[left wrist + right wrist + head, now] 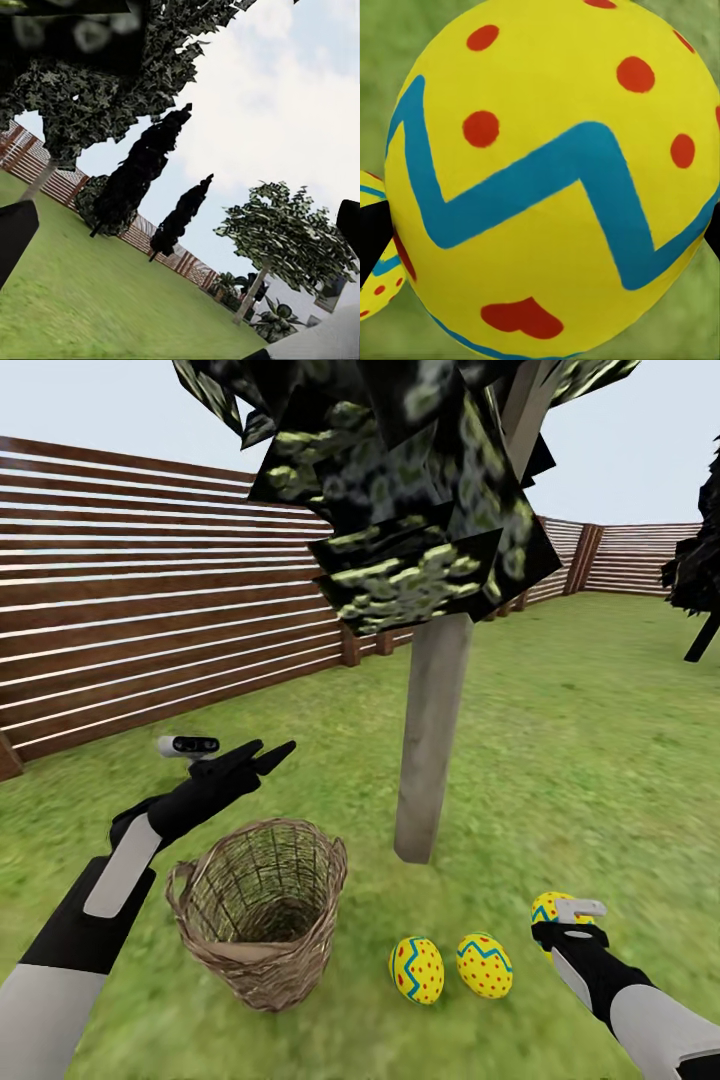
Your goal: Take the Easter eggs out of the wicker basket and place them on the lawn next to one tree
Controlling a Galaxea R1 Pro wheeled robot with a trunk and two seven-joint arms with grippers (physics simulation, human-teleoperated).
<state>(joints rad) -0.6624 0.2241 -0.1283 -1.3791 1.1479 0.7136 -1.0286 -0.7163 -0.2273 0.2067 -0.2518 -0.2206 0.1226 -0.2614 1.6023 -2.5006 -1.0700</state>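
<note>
Egg [547, 180], tree trunk [432, 740] beyond

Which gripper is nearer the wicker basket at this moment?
Left. The left gripper hovers just above and behind the wicker basket. The right gripper is across the lawn by the third Easter egg, beyond two grounded eggs.

Eggs [417, 969] right of basket [262, 925], in front of tree [431, 740]

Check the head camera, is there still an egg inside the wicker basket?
No, the wicker basket looks empty, and two eggs lie on the lawn.
</note>
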